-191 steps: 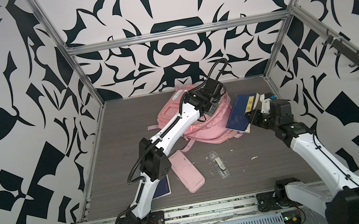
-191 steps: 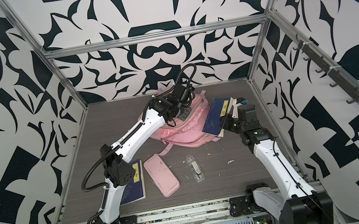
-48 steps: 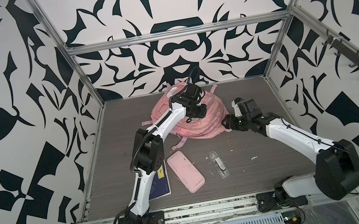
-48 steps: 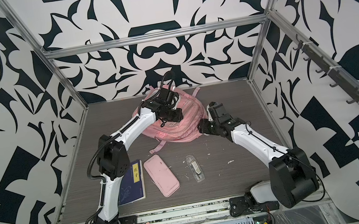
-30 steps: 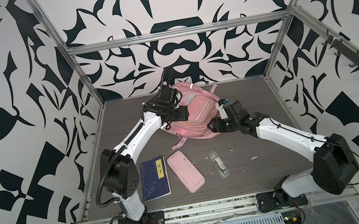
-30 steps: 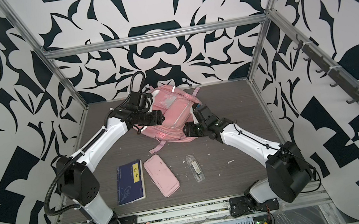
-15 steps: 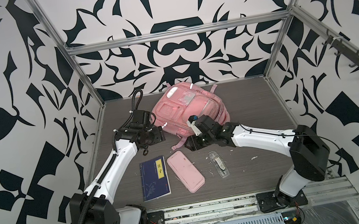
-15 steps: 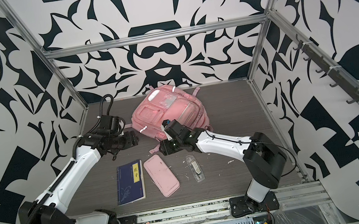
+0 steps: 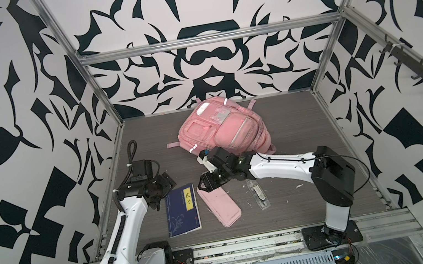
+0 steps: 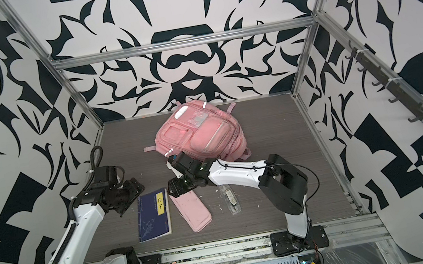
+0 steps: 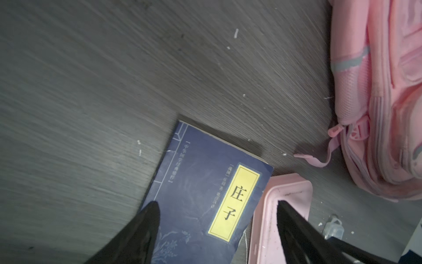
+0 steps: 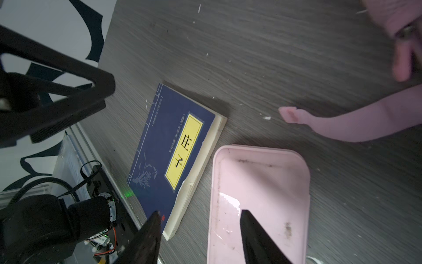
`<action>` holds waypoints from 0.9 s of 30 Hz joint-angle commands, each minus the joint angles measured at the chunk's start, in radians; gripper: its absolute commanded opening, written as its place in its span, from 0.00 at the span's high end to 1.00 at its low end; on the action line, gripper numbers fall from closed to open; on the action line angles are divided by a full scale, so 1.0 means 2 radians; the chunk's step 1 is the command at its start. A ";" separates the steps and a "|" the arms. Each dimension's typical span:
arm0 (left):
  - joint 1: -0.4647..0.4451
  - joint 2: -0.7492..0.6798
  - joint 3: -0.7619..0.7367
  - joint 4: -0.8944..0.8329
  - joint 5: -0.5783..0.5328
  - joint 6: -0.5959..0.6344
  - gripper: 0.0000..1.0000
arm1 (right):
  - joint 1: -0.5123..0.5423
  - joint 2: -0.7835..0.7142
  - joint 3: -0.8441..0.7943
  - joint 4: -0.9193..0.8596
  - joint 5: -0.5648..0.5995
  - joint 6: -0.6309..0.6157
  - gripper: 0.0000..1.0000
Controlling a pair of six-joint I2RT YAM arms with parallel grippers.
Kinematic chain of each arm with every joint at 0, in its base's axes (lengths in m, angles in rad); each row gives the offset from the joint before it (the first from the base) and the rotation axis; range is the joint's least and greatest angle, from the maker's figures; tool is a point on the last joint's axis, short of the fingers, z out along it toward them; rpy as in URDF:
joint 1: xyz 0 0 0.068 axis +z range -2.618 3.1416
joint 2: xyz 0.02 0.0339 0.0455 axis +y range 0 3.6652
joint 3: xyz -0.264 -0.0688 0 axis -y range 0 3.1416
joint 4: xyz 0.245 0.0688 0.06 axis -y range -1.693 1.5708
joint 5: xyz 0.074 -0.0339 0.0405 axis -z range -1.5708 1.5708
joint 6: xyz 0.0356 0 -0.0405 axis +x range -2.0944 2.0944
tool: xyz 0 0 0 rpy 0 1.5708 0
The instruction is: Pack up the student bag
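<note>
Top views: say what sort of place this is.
Likely a robot data-collection cell: patterned walls on an aluminium frame, a left arm and right arm bolted to a front rail, and a bag, book and pencil case staged on the table.

- You have bare tabletop [image 9: 304,123] to the right of the student bag [image 9: 222,133], reaching to the right wall.
- Left of the bag the table is also bare, apart from a pink strap [image 9: 173,145] lying flat.
- The blue book [image 9: 182,213] and pink pencil case [image 9: 220,208] lie just beside each other, with only a thin gap between them.
- The left gripper [image 9: 169,182] and right gripper [image 9: 204,189] hang near each other over the far ends of these two, jaws spread, with little room between them.
- The right arm [image 9: 283,165] stretches low across the bag's near side.
- A second strap [image 12: 342,123] lies between the bag and the pencil case.
- A bare lane runs between the pencil case and the small clear case [image 9: 259,197].
</note>
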 commanded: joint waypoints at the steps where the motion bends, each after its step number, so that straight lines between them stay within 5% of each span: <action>1: 0.016 -0.006 -0.023 0.004 0.022 -0.028 0.17 | 0.010 0.010 0.039 -0.031 -0.022 -0.012 0.40; 17: 0.024 -0.006 -0.089 0.035 -0.001 -0.046 0.16 | 0.034 0.089 0.109 -0.108 -0.087 -0.070 0.38; 27: 0.026 0.015 -0.124 0.065 0.013 -0.052 0.16 | 0.044 0.111 0.125 -0.149 -0.063 -0.087 0.38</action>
